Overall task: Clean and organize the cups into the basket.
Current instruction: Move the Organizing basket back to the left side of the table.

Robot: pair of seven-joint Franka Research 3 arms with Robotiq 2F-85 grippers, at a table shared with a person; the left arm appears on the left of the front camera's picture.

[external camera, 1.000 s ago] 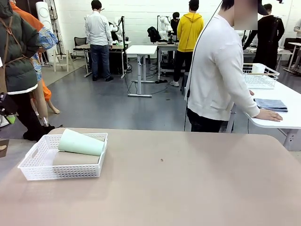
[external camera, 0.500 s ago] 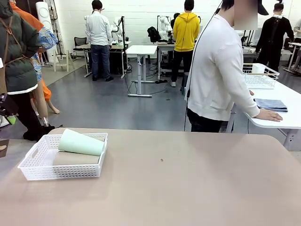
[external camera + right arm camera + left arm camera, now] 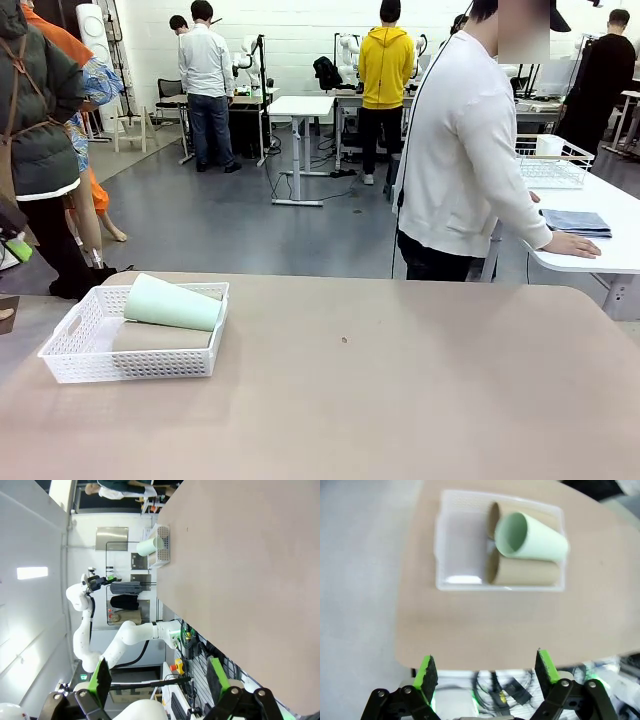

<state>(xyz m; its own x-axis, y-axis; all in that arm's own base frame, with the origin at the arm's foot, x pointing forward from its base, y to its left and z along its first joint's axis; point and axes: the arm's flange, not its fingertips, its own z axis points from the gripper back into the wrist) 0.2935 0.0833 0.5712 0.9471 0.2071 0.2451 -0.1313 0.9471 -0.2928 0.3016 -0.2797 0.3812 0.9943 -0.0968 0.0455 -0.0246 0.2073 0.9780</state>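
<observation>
- Nothing on the table (image 3: pixel 400 400) is shifting since a second ago; only the left gripper and the people far behind the basket are moving, the one in the yellow hoodie (image 3: pixel 385 70) stepping leftward, while the person in white (image 3: pixel 465 150) is keeping a hand (image 3: pixel 572 244) flat on the neighbouring table beside a folded blue cloth (image 3: pixel 576 222).
- Inside the basket (image 3: pixel 130 365), the mint cup (image 3: pixel 172 303) is lying on its side, riding on top of the two tan cups (image 3: pixel 522 572), which are lying side by side beneath it.
- Above the basket and back off the table's edge, the left gripper (image 3: pixel 487 666) is hanging with its jaws wide apart and empty.
- Well away from the basket, the right gripper (image 3: pixel 156 676) is standing with jaws spread too, gripping nothing.
- All three cups are sitting in the basket, so the task is looking essentially finished.
- One risk: the mint cup is perching on rounded sides, so any nudge to the basket could be rolling it off over the low rim.
</observation>
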